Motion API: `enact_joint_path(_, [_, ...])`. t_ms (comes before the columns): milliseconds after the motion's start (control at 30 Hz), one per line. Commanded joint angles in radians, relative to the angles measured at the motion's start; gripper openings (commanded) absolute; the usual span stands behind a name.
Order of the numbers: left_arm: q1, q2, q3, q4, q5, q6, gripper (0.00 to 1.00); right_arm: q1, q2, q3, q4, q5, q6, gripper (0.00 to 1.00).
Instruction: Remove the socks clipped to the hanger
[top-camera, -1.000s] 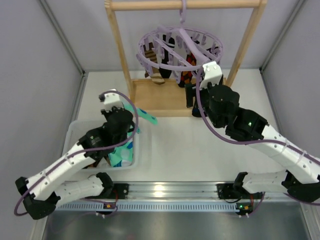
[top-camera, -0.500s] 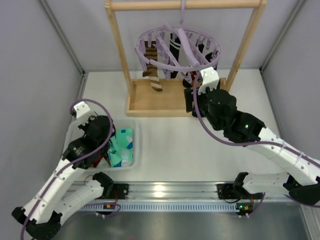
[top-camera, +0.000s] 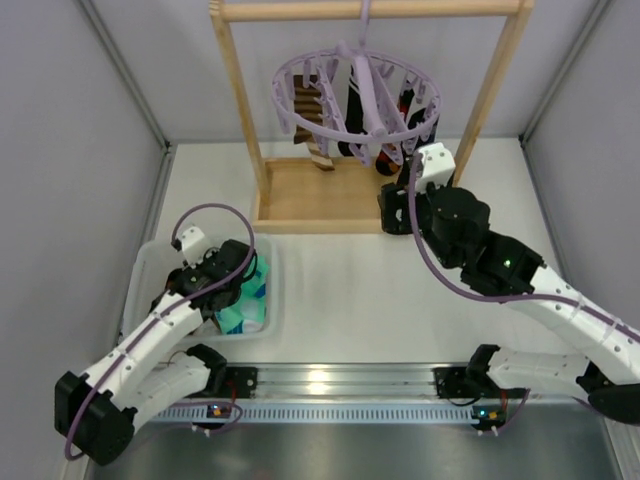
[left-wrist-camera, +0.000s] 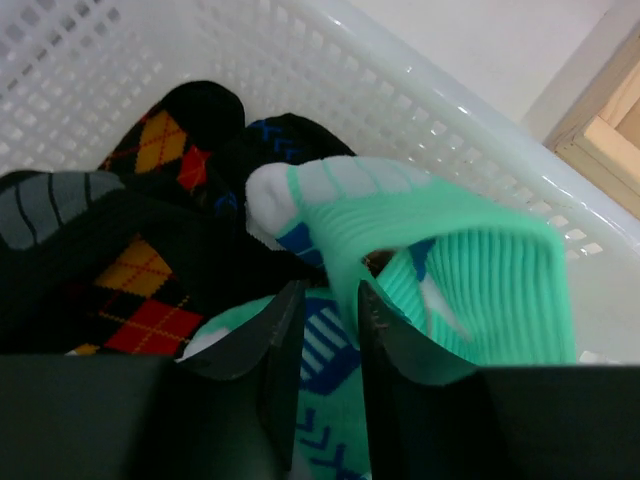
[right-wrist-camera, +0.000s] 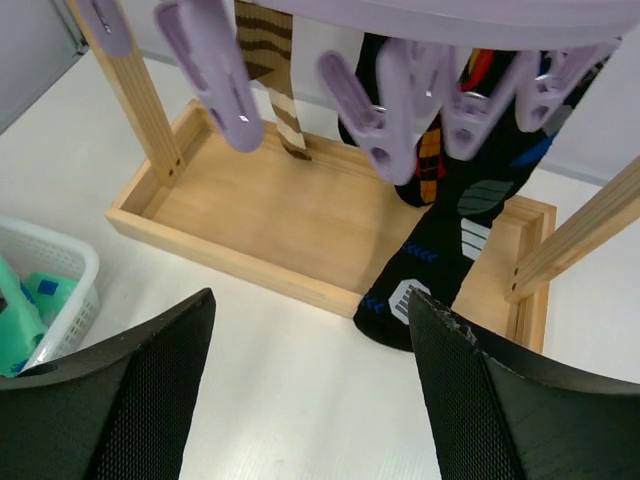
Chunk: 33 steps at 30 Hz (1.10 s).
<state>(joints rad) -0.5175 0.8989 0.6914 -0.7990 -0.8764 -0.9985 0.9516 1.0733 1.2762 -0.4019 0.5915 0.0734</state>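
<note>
Lowered into basket (left-wrist-camera: 480, 130), left end effector (left-wrist-camera: 325, 330) releases mint-green sock (left-wrist-camera: 470, 280).

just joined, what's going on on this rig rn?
The left gripper is down in the white basket, jaws opening to release a mint-green sock, above black argyle socks lying there. The right gripper, jaws wide open, faces the lilac hanger, where a black patterned sock and a brown-striped sock hang clipped. The job is partly done.
</note>
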Motion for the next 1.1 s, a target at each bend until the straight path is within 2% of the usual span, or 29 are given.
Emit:
enact_joint_path(0, [0.005, -0.031, -0.021, 0.004, 0.013, -0.063, 0.34, -0.046, -0.085, -0.041, 0.043, -0.028, 0.049, 0.75])
enact_joint_path(33, [0.005, -0.041, -0.023, 0.004, 0.013, -0.06, 0.38, -0.083, -0.107, -0.069, 0.041, -0.063, 0.074, 0.76])
enact_joint_path(67, [0.005, -0.067, -0.026, 0.004, 0.013, -0.057, 0.49, -0.106, -0.116, -0.083, 0.04, -0.082, 0.083, 0.75])
enact_joint_path(133, [0.007, -0.095, -0.03, 0.003, 0.014, -0.048, 0.63, -0.18, -0.125, -0.115, 0.035, -0.143, 0.109, 0.75])
enact_joint_path(167, [0.005, -0.122, -0.029, 0.003, 0.019, -0.042, 0.76, -0.203, -0.125, -0.126, 0.031, -0.162, 0.115, 0.75])
enact_joint_path(267, [0.005, -0.178, -0.007, 0.001, 0.039, -0.009, 0.89, -0.281, -0.118, -0.155, 0.034, -0.208, 0.132, 0.76])
enact_joint_path(300, [0.007, -0.192, 0.016, 0.001, 0.046, 0.017, 0.97, -0.303, -0.116, -0.162, 0.04, -0.225, 0.135, 0.77])
enact_joint_path(500, [0.005, -0.25, 0.146, 0.0, 0.148, 0.197, 0.98, -0.505, -0.055, -0.199, 0.072, -0.396, 0.152, 0.78])
enact_joint_path(600, [0.005, -0.249, 0.203, 0.0, 0.214, 0.302, 0.98, -0.573, -0.041, -0.239, 0.144, -0.449, 0.141, 0.85])
enact_joint_path(633, [0.005, -0.242, 0.215, 0.001, 0.264, 0.323, 0.98, -0.606, -0.038, -0.27, 0.214, -0.482, 0.146, 0.9])
enact_joint_path(700, [0.004, -0.239, 0.25, 0.0, 0.327, 0.395, 0.98, -0.68, -0.02, -0.332, 0.303, -0.582, 0.144, 0.91])
enact_joint_path(733, [0.005, -0.239, 0.261, 0.001, 0.386, 0.42, 0.98, -0.703, -0.012, -0.359, 0.437, -0.614, 0.146, 0.91])
enact_joint_path(800, [0.004, -0.244, 0.293, 0.001, 0.445, 0.486, 0.98, -0.74, 0.003, -0.415, 0.57, -0.666, 0.132, 0.89])
enact_joint_path(833, [0.004, -0.252, 0.303, -0.003, 0.494, 0.51, 0.98, -0.773, 0.035, -0.432, 0.624, -0.723, 0.128, 0.94])
enact_joint_path(967, [0.004, -0.287, 0.345, -0.005, 0.652, 0.624, 0.98, -0.856, 0.166, -0.371, 0.647, -0.901, 0.132, 0.97])
enact_joint_path(1067, [0.005, -0.316, 0.333, -0.005, 0.686, 0.681, 0.98, -0.864, 0.23, -0.396, 0.733, -0.967, 0.109, 0.97])
